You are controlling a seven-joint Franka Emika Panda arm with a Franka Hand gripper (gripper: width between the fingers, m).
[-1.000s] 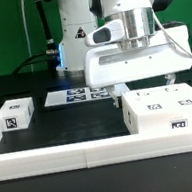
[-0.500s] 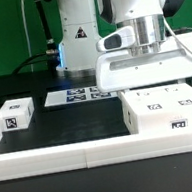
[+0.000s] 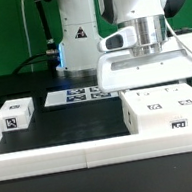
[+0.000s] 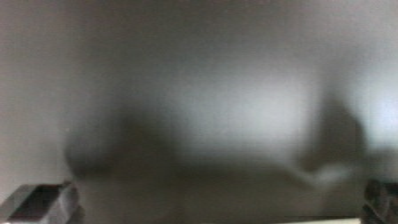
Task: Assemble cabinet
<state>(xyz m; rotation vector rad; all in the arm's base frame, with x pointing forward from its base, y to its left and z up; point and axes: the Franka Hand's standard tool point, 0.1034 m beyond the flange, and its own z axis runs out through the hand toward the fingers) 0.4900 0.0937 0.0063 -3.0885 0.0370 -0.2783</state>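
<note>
Cabinet body (image 3: pixel 167 110): a large white box on the black table (image 3: pixel 64 128), at the exterior view's right. It stands just behind the white rail (image 3: pixel 54 158) that runs along the table's near edge. Four square black-and-white tags show on its top face and one on its front face. The arm (image 3: pixel 135 6) comes down from above behind the body, and its wide white hand housing (image 3: pixel 150 67) sits level, with the fingers lowered behind the body's far side. In this view I cannot tell whether they touch. A white robot base (image 3: pixel 73 32) stands behind, near the middle. The marker board (image 3: pixel 76 94) lies flat on the table at centre, its right end hidden behind the hand housing. A small white tagged part (image 3: pixel 16 113) rests at the exterior view's left, well apart from the body, with a tag on its top and one on its front. The gripper (image 4: pixel 210 200) is spread: in the wrist view its dark fingertips (image 4: pixel 36 203) show at opposite edges of the frame, wide apart. Between them is only a blurred pale grey surface, very near the lens. No detail on that surface is legible.
</note>
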